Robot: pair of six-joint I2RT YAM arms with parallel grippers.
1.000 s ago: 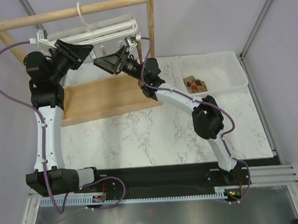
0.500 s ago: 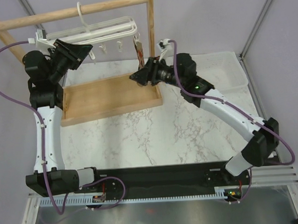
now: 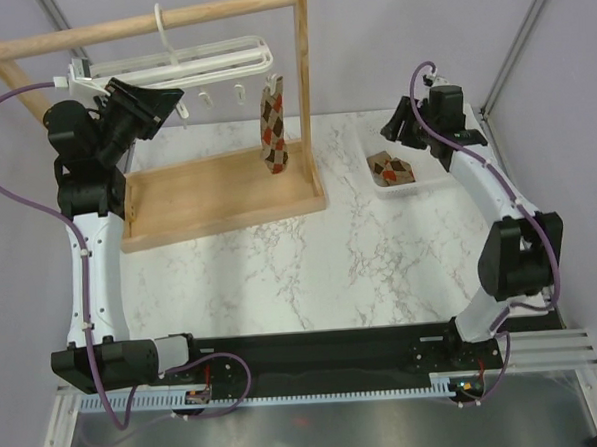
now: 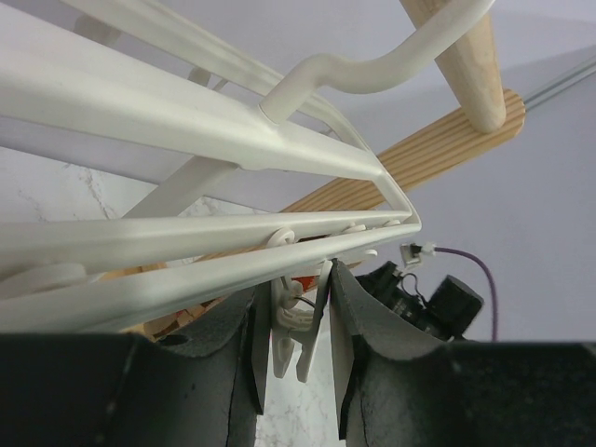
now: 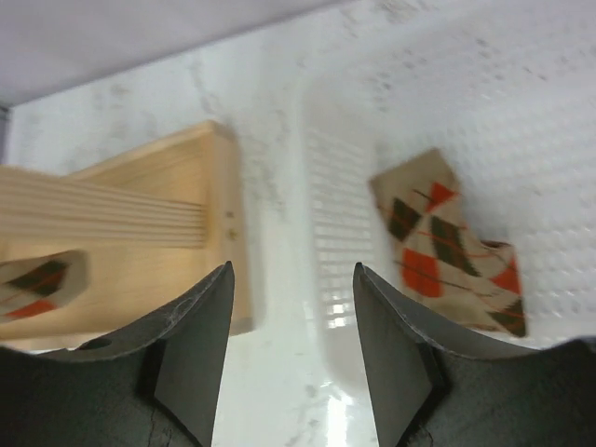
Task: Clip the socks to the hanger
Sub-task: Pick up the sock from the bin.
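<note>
The white hanger (image 3: pixel 200 60) hangs by its hook from the top bar of the wooden rack (image 3: pixel 148 26) in the upper left of the overhead frame, its clips dangling below the frame bars. The first sock (image 3: pixel 271 125) hangs upright from a clip at the hanger's right end, just beside the rack's right post and above the right end of the rack's base board (image 3: pixel 217 193). The second sock (image 5: pixel 447 251) lies flat in the white perforated basket (image 5: pixel 521 140) at the upper right of the bench (image 3: pixel 311 273), well apart from the hanger.

In the left wrist view, the left fingers (image 4: pixel 372 372) reach up under the hanger's bars near its left end. They are drawn in narrow around one dangling clip (image 4: pixel 298 326), which fills the gap between them.

The right fingers (image 5: pixel 191 354) are spread wide and hold nothing. They hover over the basket's left part, and in the right wrist view the second sock shows to the right of the gap, partly above the right-hand finger. The rack's base board sits at the left of that view, with the first sock just visible at the lower left edge
</note>
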